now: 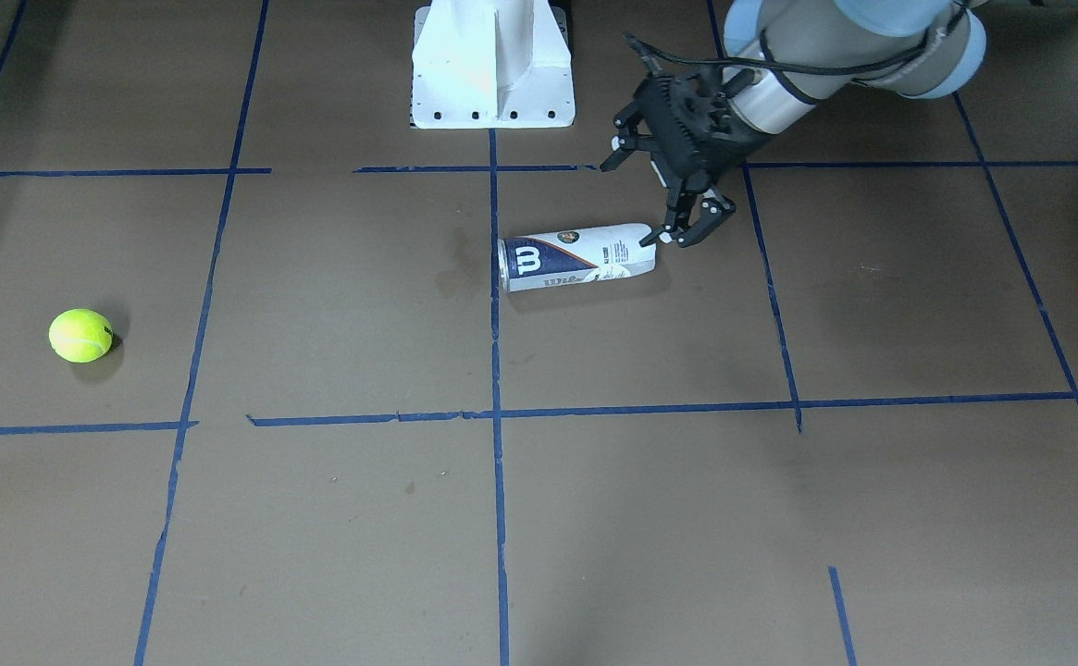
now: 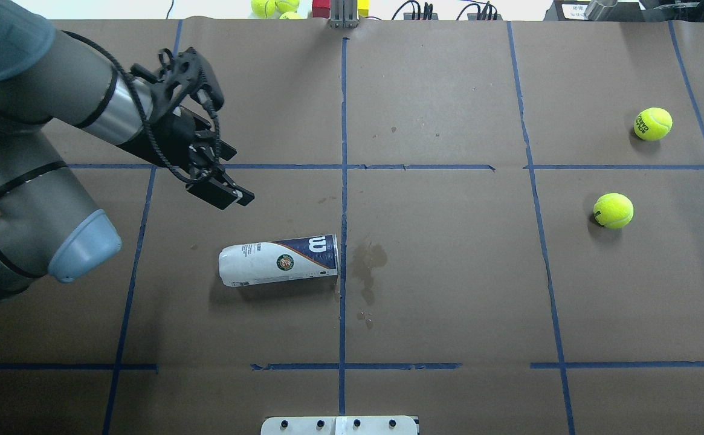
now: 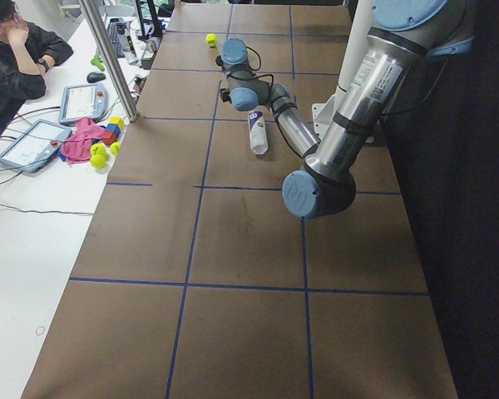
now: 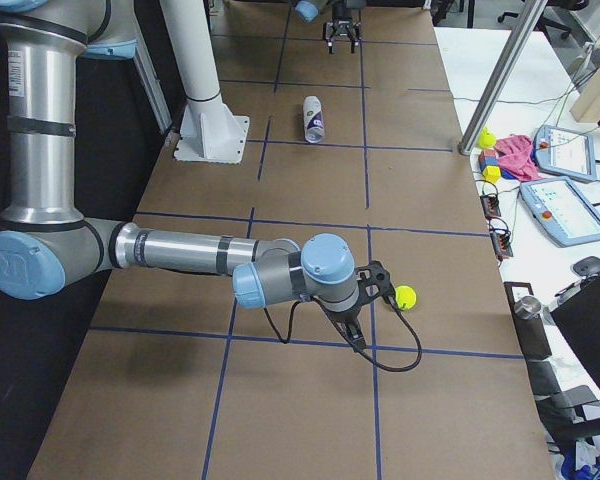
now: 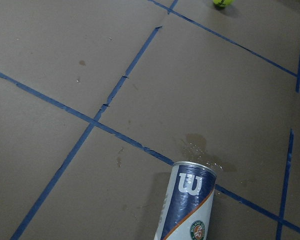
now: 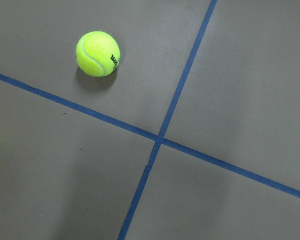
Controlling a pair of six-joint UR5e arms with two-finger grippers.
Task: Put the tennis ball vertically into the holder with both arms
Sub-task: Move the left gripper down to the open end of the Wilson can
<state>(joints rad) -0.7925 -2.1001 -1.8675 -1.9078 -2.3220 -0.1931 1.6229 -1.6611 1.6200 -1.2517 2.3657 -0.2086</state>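
The holder (image 1: 576,257) (image 2: 279,261) lies on its side on the brown table, its rimmed mouth toward the centre line. My left gripper (image 1: 675,239) (image 2: 237,196) hovers open just beyond the holder's closed white end, with nothing between its fingers. The left wrist view shows the holder's (image 5: 187,210) mouth end from above. A tennis ball (image 2: 613,210) (image 1: 80,335) rests far off on the robot's right side. My right gripper (image 4: 352,335) shows only in the exterior right view, above the table near a tennis ball (image 4: 405,296); it is open. The right wrist view looks down on a tennis ball (image 6: 97,53).
A second tennis ball (image 2: 652,124) lies farther out on the right. The white pedestal (image 1: 492,65) stands at the robot's edge. A damp stain (image 2: 367,266) marks the paper by the holder's mouth. A person (image 3: 17,58) sits at a side table with tablets.
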